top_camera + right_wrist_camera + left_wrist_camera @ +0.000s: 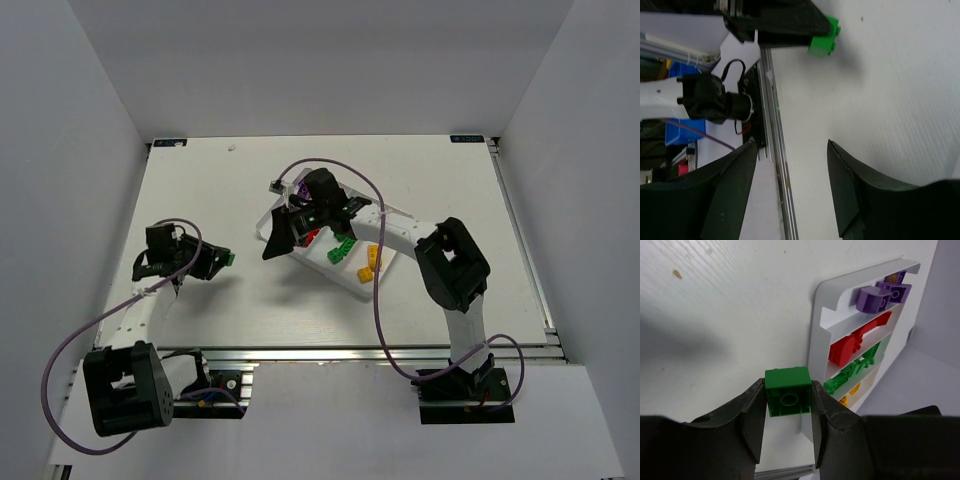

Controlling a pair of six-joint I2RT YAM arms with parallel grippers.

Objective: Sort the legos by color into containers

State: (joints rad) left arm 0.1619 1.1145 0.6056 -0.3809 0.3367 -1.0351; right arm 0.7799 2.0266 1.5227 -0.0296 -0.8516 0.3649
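My left gripper (788, 405) is shut on a green lego brick (788, 391), held above the table left of the white tray (821, 335); the brick also shows in the top view (229, 259) and the right wrist view (823, 41). The tray's compartments hold purple bricks (880, 296), red bricks (852, 346), green bricks (850, 374) and yellow bricks (849, 396). In the top view the tray (335, 272) lies mid-table with green (343, 250) and yellow (368, 264) bricks showing. My right gripper (275, 243) is open and empty over the tray's left end; its jaws (792, 165) stand wide apart.
The table's near metal rail (776, 145) and the left arm's base (715, 97) show in the right wrist view. White walls enclose the table on the left, back and right. A purple cable (375, 290) loops over the right arm.
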